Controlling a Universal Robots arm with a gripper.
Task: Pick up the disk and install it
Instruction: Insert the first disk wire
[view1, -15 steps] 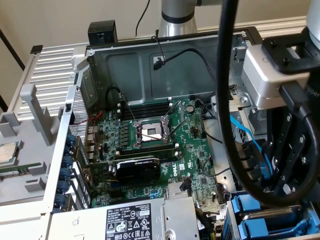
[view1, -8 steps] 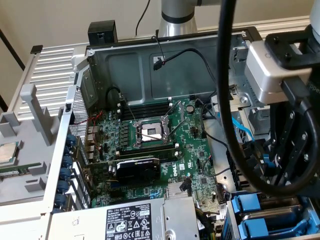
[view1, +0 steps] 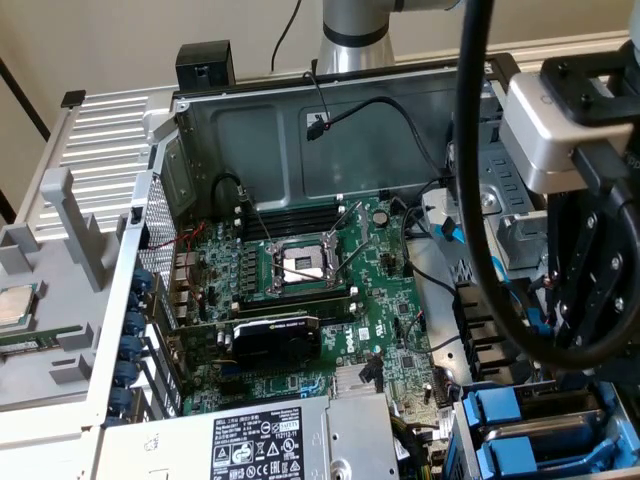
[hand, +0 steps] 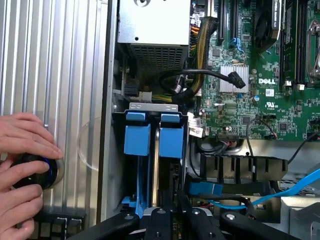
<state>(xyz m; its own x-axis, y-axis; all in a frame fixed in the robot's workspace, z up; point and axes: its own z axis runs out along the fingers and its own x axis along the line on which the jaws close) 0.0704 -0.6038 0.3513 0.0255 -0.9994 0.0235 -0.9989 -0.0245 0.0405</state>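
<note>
Disk (hand: 171, 142): rigid metal, probably heavy, shock-sensitive.
Hold: best across blue carrier rails.
Jaws: near disk; clenched or released, cannot tell.

A person's hands (hand: 25, 137) rest on a ribbed silver metal panel (hand: 65, 65) and cover a round black knob with a blue ring (hand: 36, 172). Beside the panel, two bright blue plastic drive carriers (hand: 137, 141) stand side by side in a dark bay (hand: 118, 160) — the black gripper (hand: 175, 212) is near them. A green Dell circuit board (hand: 260, 95) lies beyond the bay.
</note>
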